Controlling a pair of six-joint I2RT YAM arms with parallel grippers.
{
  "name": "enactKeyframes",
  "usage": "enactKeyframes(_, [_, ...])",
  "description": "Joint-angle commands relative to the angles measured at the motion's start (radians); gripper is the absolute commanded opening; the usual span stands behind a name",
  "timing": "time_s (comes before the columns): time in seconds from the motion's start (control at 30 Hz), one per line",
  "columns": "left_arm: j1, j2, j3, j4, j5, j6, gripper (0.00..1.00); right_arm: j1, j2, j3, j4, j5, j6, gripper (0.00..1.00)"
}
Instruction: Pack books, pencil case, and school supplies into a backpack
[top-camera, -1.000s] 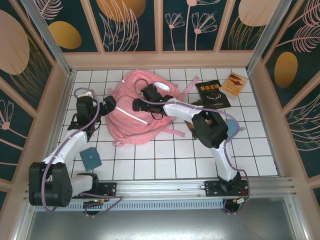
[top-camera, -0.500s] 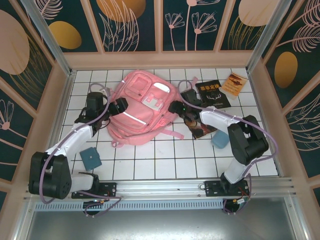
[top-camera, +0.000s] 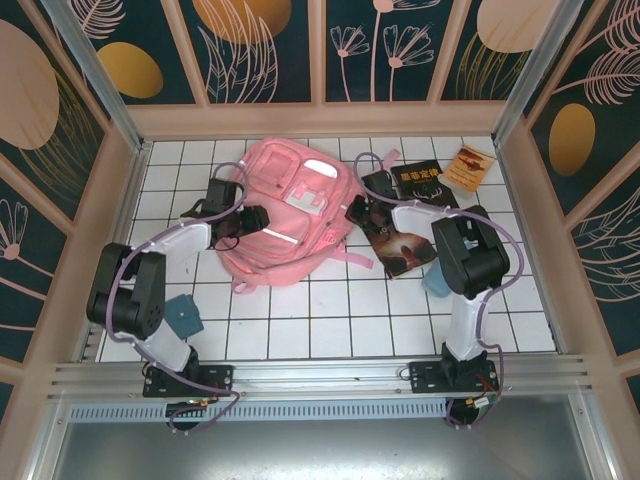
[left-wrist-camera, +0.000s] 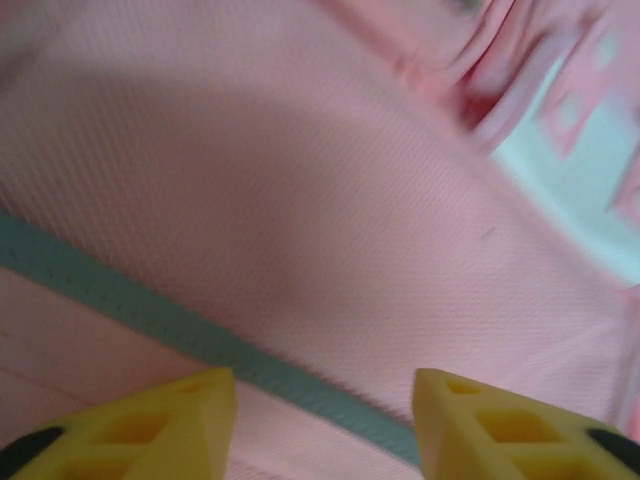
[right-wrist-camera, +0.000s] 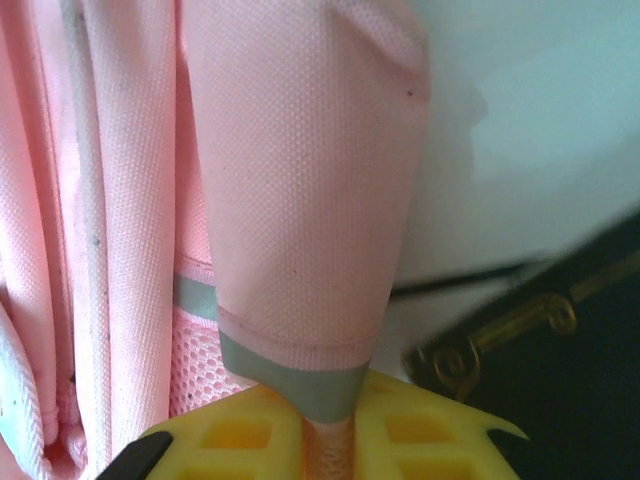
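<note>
The pink backpack (top-camera: 290, 215) lies flat at the middle of the tiled table. My left gripper (top-camera: 255, 218) is at its left flank. Seen from the left wrist, that gripper (left-wrist-camera: 325, 400) is open, its yellow fingers (left-wrist-camera: 170, 425) straddling pink fabric and the pale strip (left-wrist-camera: 150, 315). My right gripper (top-camera: 355, 212) is at the bag's right edge. It is shut (right-wrist-camera: 335, 410) on a pink flap (right-wrist-camera: 300, 200) with a grey hem. The black paperback (top-camera: 428, 185), the brownish book (top-camera: 408, 248) and the orange booklet (top-camera: 468, 167) lie to the right. The blue pencil case (top-camera: 437, 282) peeks out beside the right arm.
A teal square item (top-camera: 182, 315) lies on the tiles near the left arm's base. Loose pink straps (top-camera: 352, 260) trail from the bag's lower right. Low wooden walls (top-camera: 320, 120) enclose the table, and a metal rail (top-camera: 320, 375) runs along the near edge.
The right gripper pulled back from over the backpack to its right edge and closed on the flap. The left gripper moved down at the bag's left side and narrowed. The backpack shifted slightly.
</note>
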Motion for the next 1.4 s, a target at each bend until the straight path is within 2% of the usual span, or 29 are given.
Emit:
enactKeyframes(0.0, [-0.023, 0.037, 0.015, -0.081, -0.011, -0.001, 0.44, -0.019, 0.057, 0.076, 0.050, -0.040, -0.056, 0.16])
enactKeyframes(0.1, [-0.045, 0.019, -0.041, -0.106, -0.022, -0.026, 0.37, -0.024, 0.097, 0.137, 0.050, -0.069, -0.114, 0.17])
enactKeyframes(0.17, [-0.062, -0.035, -0.097, -0.113, -0.050, -0.036, 0.37, -0.025, 0.092, 0.159, 0.036, -0.080, -0.160, 0.22])
enactKeyframes(0.33, [-0.062, -0.124, -0.115, -0.133, -0.089, -0.025, 0.50, -0.028, -0.022, 0.106, -0.023, -0.032, -0.260, 0.47])
enactKeyframes(0.43, [-0.064, -0.129, -0.044, -0.156, -0.090, -0.008, 0.57, -0.036, -0.114, 0.023, -0.063, -0.043, -0.332, 0.53])
enactKeyframes(0.53, [-0.067, -0.136, 0.011, -0.164, -0.088, -0.001, 0.59, -0.037, -0.183, -0.079, -0.084, -0.132, -0.431, 0.50])
enactKeyframes(0.57, [-0.069, -0.139, 0.021, -0.162, -0.084, 0.001, 0.59, -0.035, -0.202, -0.117, -0.078, -0.179, -0.462, 0.46])
enactKeyframes(0.67, [-0.080, -0.128, 0.046, -0.144, -0.052, 0.001, 0.57, -0.021, -0.233, -0.200, -0.041, -0.263, -0.518, 0.39])
enactKeyframes(0.87, [-0.128, -0.031, 0.130, -0.130, -0.053, -0.011, 0.48, -0.003, -0.175, -0.187, -0.005, -0.258, -0.592, 0.34])
enactKeyframes(1.07, [-0.168, 0.115, 0.273, -0.124, -0.066, -0.019, 0.41, 0.004, -0.102, -0.149, 0.029, -0.260, -0.683, 0.33])
enactKeyframes(1.23, [-0.169, 0.228, 0.373, -0.133, -0.120, -0.038, 0.34, 0.007, -0.071, -0.132, 0.044, -0.304, -0.742, 0.26])
enactKeyframes(1.37, [-0.169, 0.296, 0.409, -0.171, -0.171, -0.045, 0.32, 0.010, -0.065, -0.125, 0.045, -0.309, -0.781, 0.25])
